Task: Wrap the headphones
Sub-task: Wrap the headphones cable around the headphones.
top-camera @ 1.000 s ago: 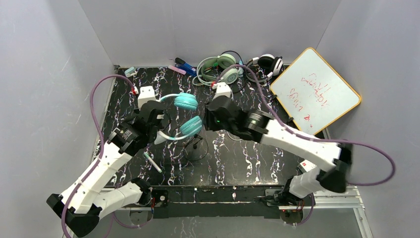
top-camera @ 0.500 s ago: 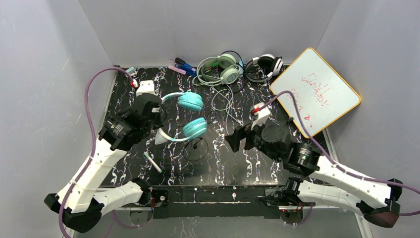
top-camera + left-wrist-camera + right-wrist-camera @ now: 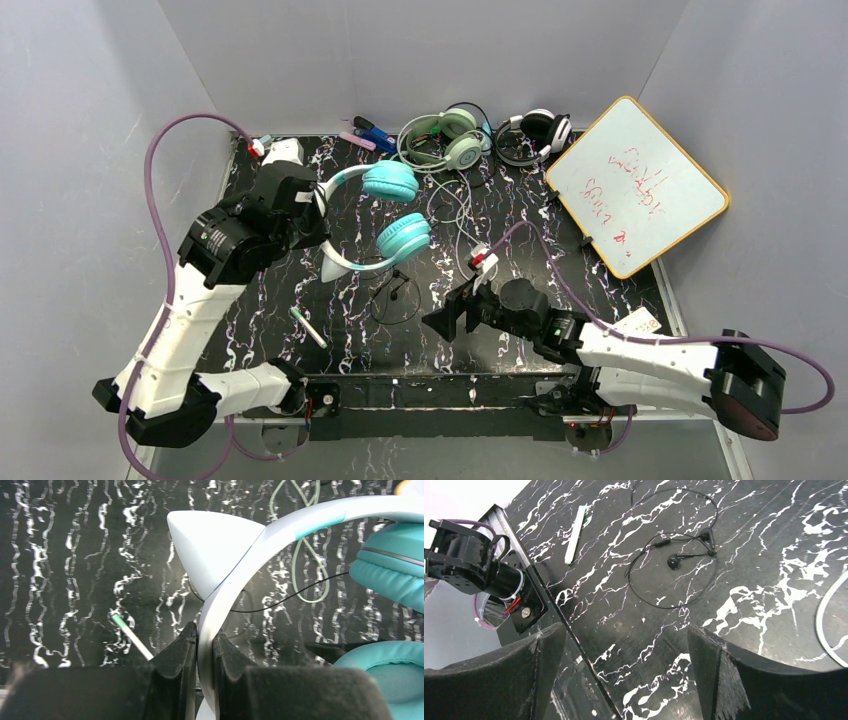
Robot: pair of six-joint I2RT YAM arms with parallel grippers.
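Headphones, three padded over-ear sets: the mint-green set [image 3: 455, 140] and black-and-white set [image 3: 540, 128] lie at the far edge of the marbled table [image 3: 520, 260]. Left gripper [image 3: 204, 635] clamps the smooth white cat-ear band of the teal set [image 3: 404, 238], left of centre; right gripper [image 3: 447, 318] stands spread, empty.

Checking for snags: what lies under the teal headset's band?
Under the band, a thin black cable runs across, and a pale cable loop lies on the table. Whatever sits beneath the cups is covered.
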